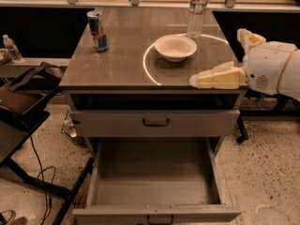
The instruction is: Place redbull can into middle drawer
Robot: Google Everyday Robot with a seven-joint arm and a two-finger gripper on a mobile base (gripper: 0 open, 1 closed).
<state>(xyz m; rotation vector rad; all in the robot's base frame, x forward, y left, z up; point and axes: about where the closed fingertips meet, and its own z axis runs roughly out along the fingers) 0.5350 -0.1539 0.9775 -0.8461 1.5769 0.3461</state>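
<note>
The redbull can point(97, 30) stands upright at the back left of the table top point(117, 64). The middle drawer point(154, 191) is pulled open below the table, and its wide grey inside holds nothing. My gripper point(216, 56) is at the table's right front corner, well above the top and far right of the can. It is open and empty: one cream finger point(218, 78) points left over the table edge, and the other point(248, 37) points up and back.
A white bowl point(175, 47) sits mid-right on the table and a clear water bottle point(198, 11) stands behind it. A shut shallower drawer front point(156, 122) is above the open drawer. A dark chair with a bag point(23, 97) and cables stand at the left.
</note>
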